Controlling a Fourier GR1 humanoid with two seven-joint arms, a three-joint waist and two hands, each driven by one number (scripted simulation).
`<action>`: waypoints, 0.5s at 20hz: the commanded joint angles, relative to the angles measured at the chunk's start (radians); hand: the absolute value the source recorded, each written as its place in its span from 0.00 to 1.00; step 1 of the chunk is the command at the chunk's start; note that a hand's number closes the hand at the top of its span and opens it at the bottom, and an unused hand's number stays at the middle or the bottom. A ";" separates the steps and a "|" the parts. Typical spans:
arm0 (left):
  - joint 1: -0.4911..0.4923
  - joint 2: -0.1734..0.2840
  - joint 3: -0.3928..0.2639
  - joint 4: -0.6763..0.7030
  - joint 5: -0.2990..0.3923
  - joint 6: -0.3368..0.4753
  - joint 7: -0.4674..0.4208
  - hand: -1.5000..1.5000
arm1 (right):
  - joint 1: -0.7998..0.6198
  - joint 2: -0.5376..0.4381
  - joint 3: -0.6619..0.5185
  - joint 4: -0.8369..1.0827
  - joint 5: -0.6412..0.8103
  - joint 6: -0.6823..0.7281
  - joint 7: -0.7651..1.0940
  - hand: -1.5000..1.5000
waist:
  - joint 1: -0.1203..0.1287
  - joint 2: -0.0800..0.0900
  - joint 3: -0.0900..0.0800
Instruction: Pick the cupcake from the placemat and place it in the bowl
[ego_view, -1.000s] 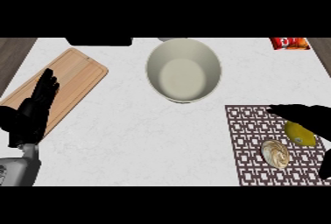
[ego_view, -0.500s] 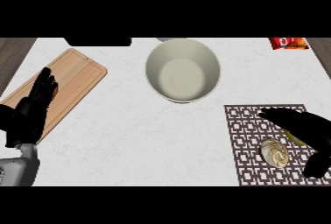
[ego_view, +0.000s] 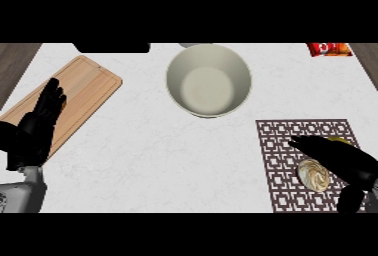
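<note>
Cream-frosted round cupcake (ego_view: 314, 174) sits on the brown lattice-patterned placemat (ego_view: 284, 165), right hand (ego_view: 345, 161) over the yellow lemon beside it, fingers spread, gripping nothing. Pale oval bowl (ego_view: 209, 80) stands well apart (nothing visible inside). Left hand (ego_view: 38, 125) rests open over the wooden cutting board (ego_view: 87, 86).

The counter (ego_view: 162, 165) is white with faint grey marks. A big pale bowl (ego_view: 209, 80) sits near the back. A wooden board (ego_view: 77, 105) lies at the left. A dark patterned placemat (ego_view: 295, 135) lies at the right. A red packet (ego_view: 328, 49) sits in the far right corner.
</note>
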 joint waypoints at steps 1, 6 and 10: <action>-0.009 -0.003 0.032 0.005 0.007 -0.029 0.004 0.50 | -0.015 0.086 0.024 0.099 0.083 -0.069 -0.010 0.00 | 0.003 0.001 0.000; -0.014 -0.016 0.048 0.035 -0.010 -0.056 -0.023 0.50 | -0.044 0.039 -0.073 0.181 0.094 -0.080 -0.122 0.00 | 0.003 0.001 0.000; 0.067 -0.037 0.034 -0.071 -0.033 -0.051 0.006 0.50 | -0.021 0.148 -0.017 0.110 0.146 -0.031 -0.001 0.00 | 0.003 -0.001 0.000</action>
